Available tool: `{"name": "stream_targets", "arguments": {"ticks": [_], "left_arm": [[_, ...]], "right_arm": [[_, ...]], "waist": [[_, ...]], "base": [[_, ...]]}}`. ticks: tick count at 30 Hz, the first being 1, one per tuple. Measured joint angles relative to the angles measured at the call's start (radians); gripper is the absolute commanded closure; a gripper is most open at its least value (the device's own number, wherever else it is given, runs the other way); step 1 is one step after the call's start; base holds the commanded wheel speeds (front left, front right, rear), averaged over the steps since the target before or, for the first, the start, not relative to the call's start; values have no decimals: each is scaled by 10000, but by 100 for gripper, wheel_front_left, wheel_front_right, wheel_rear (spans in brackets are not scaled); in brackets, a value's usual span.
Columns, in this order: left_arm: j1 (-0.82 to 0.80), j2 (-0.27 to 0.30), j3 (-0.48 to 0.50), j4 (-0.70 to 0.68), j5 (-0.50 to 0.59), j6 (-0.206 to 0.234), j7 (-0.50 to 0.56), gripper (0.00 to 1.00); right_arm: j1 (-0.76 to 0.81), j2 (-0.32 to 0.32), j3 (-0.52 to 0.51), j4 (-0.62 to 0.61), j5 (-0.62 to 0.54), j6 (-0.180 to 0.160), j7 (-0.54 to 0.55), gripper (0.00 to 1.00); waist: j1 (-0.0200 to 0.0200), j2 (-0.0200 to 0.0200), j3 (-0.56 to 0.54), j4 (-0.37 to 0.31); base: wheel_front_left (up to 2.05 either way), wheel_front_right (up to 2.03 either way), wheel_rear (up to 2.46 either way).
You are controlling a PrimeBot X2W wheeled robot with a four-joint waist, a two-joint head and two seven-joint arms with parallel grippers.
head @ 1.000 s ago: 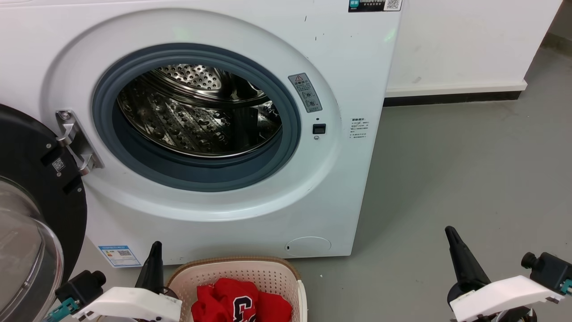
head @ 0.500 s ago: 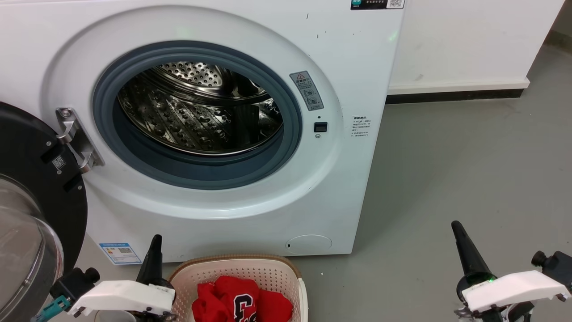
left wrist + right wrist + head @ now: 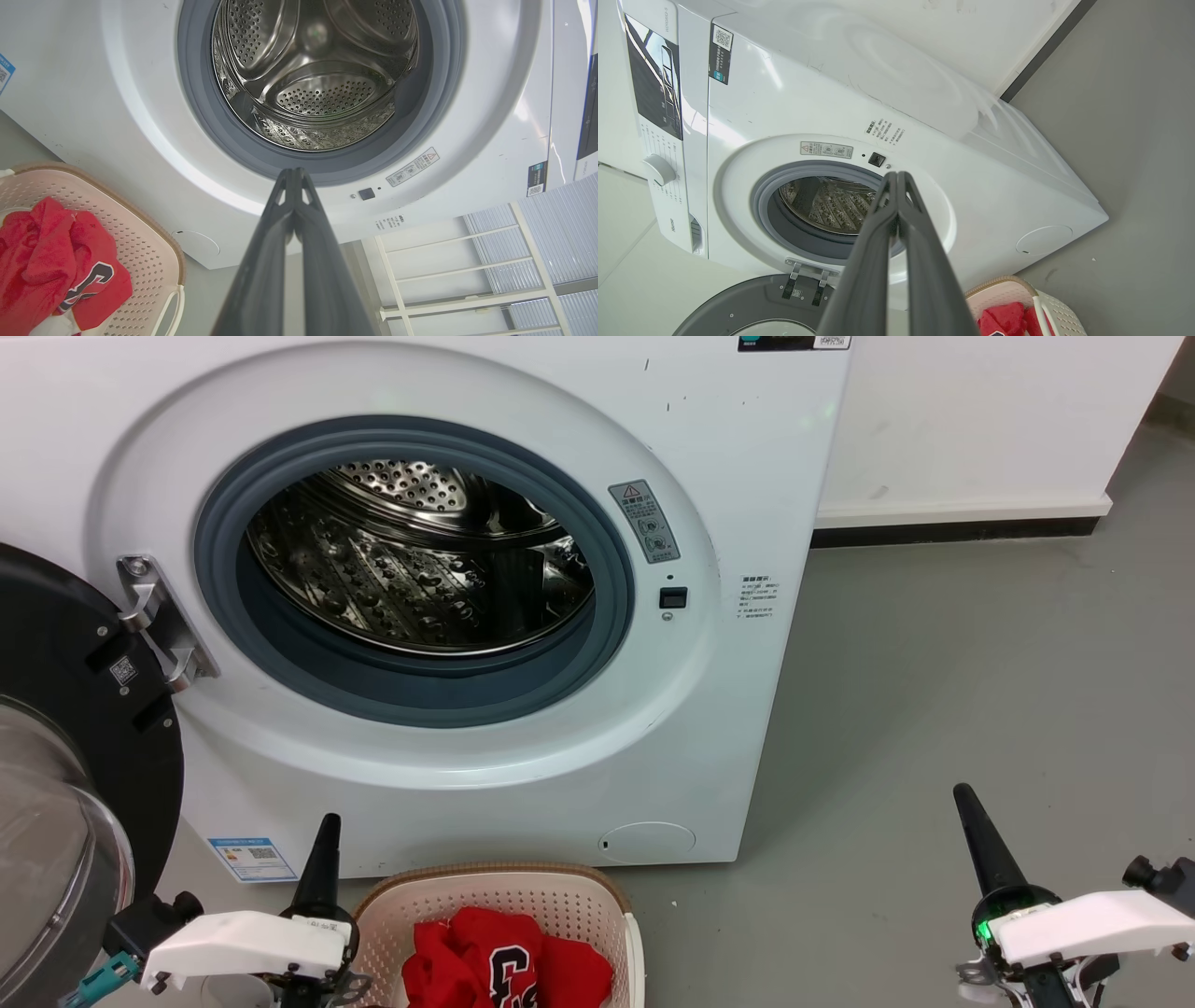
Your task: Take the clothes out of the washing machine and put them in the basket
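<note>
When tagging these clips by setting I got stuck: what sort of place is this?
Probably a laundry area: a front-loading washer stands on a bare grey floor, with a basket of red clothes before it.

Grey floor, smooth, extending ahead of the right gripper to a dark skirting. The washer stands on it directly ahead of the left gripper and ahead-left of the right one. The basket stands on the floor just right of the left gripper, near the washer's foot and well left of the right gripper.
</note>
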Motion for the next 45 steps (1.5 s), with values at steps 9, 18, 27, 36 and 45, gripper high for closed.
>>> {"name": "stream_targets", "arguments": {"ticks": [9, 18, 27, 36, 45], "left_arm": [[-103, -46, 79, 56, -1020, -90, 186, 100], [-260, -79, 169, 113, -1941, -176, 387, 100], [-316, -107, 272, 161, -2807, -238, 573, 100], [-463, -128, 336, 207, -3519, -280, 706, 100], [-513, -153, 389, 249, -4180, -351, 849, 100]], "right_arm": [[-127, -2, -134, 173, 1039, 0, 117, 100], [-247, -2, -249, 353, 1977, 0, 207, 100], [-407, 2, -383, 485, 2840, 0, 297, 100], [-558, 10, -491, 621, 3557, 0, 382, 100], [-635, 17, -589, 738, 4213, 0, 472, 100]], "waist": [[1, 0, 55, 26], [0, 0, 110, 52], [0, 0, 164, 79], [0, 0, 214, 103], [0, 0, 263, 126]], "base": [[0, 0, 0], [0, 0, 0], [0, 0, 0], [0, 0, 0], [0, 0, 0]]}}
